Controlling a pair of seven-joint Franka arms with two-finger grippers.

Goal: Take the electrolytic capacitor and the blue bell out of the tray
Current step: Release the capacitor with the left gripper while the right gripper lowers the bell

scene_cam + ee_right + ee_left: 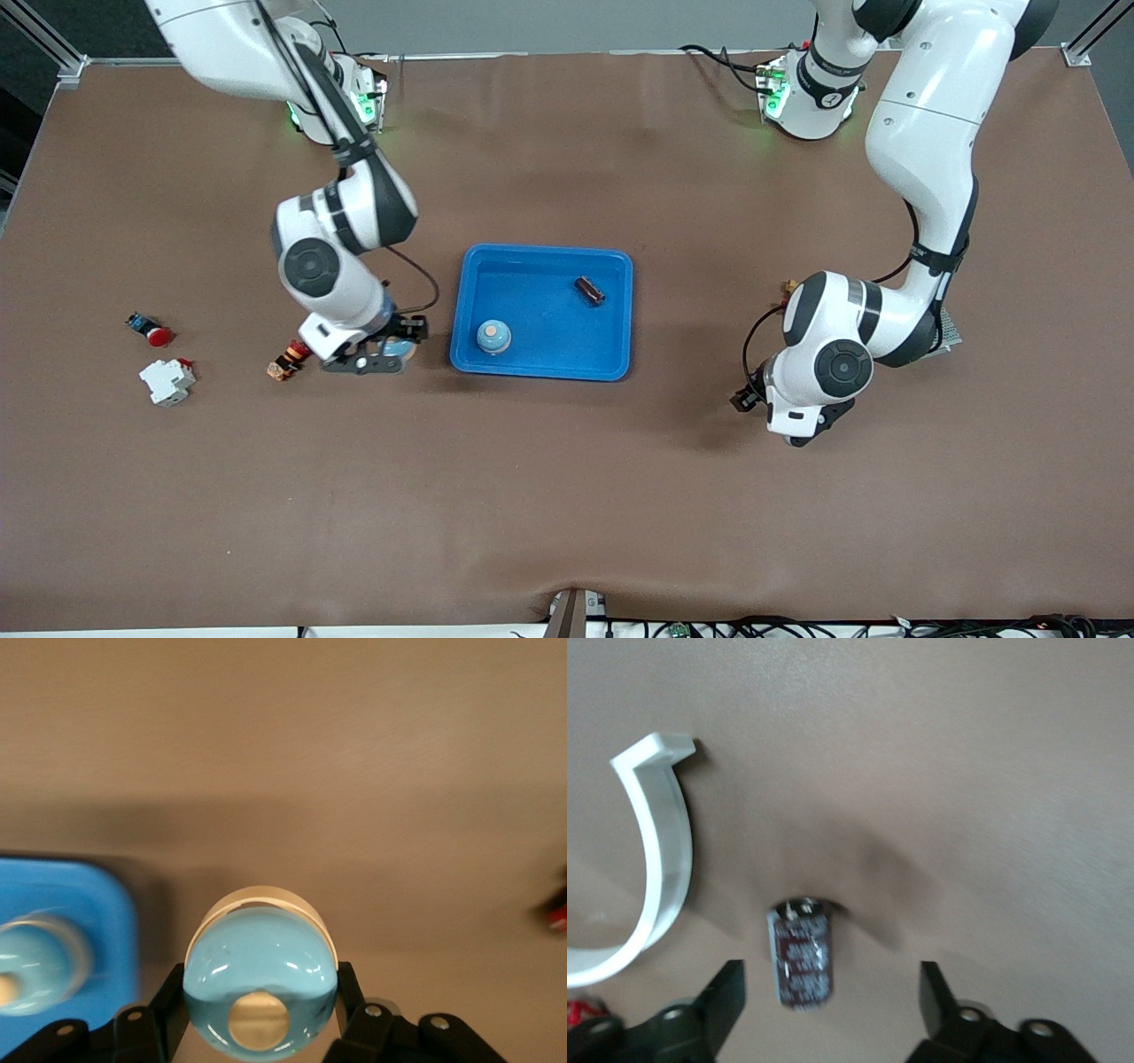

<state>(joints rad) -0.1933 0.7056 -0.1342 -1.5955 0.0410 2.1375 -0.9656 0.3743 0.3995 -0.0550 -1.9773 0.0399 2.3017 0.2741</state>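
A blue tray point(620, 266) at the table's middle holds a light blue bell point(493, 335) and a dark capacitor point(589, 290). My right gripper point(390, 347) is low beside the tray, toward the right arm's end. It is shut on a second light blue bell point(260, 979), with a finger on each side of the dome. My left gripper point(749, 397) is low over the table toward the left arm's end. Its jaws stand open on either side of a second dark capacitor point(802, 952) lying on the table, without touching it. That capacitor is hidden in the front view.
A white curved piece point(656, 877) lies beside the capacitor. A red button point(152, 330), a white breaker point(166, 381) and an orange-black part point(285, 361) lie toward the right arm's end. A grey mesh piece point(950, 330) and a small part point(788, 285) lie by the left arm.
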